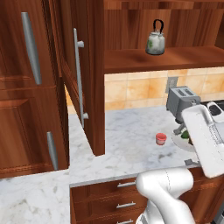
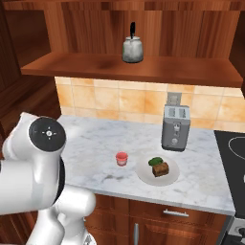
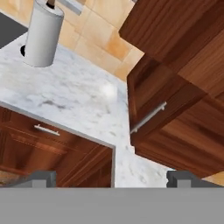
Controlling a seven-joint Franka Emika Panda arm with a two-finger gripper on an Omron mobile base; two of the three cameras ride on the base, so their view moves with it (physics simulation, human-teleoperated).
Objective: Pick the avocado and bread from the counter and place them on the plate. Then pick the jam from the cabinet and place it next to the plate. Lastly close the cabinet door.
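Holding my gripper (image 3: 111, 178) wide open and empty, I see the cabinet door (image 1: 83, 78) swung out over the counter (image 2: 91, 143) edge. Both avocado (image 2: 155, 161) and bread (image 2: 161, 169) lie on the plate (image 2: 143, 173), the jam (image 2: 122, 158) just beside it, with free marble around.

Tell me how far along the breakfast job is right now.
Done: the dark-green avocado and brown bread chunk sit on the white round plate, and the small red jam pot stands beside it on the marble counter. In hand: nothing; the pincer is open, facing the reddish-brown cabinet door. Left: closing that door, which stands open, its silver bar handle untouched.
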